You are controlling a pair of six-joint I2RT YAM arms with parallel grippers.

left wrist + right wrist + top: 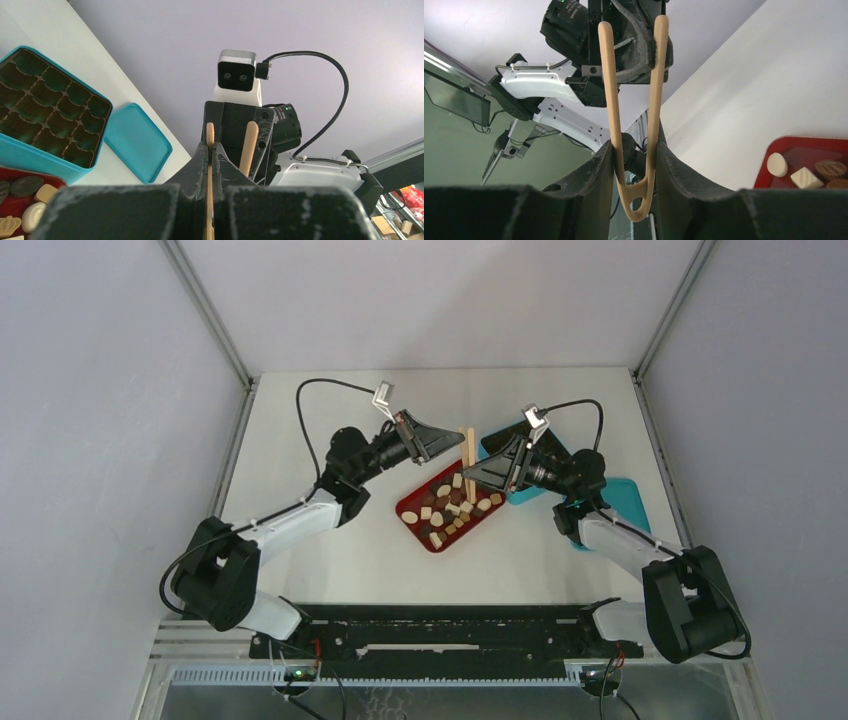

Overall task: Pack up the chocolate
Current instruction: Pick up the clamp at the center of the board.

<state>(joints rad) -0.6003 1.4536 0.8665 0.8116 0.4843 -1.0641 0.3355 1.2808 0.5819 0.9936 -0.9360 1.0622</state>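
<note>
The chocolate (450, 508), several small brown, tan and cream pieces, lies in the red tray (408, 510); a few pieces show in the wrist views (35, 215) (804, 177). Above the tray's far end, both grippers meet at the wooden tongs (469, 462). My left gripper (212, 150) is shut on one arm of the tongs (248, 145). My right gripper (635, 150) has a finger pressed against each arm of the tongs (655, 90), just above their joined end. The teal box (30, 150) with its dark grid insert (50, 115) holds no pieces that I can see.
The teal box (497, 443) sits behind the tray, partly hidden under my right gripper. Its teal lid (625, 500) lies on the table to the right, beneath the right arm. White walls close in the table on three sides.
</note>
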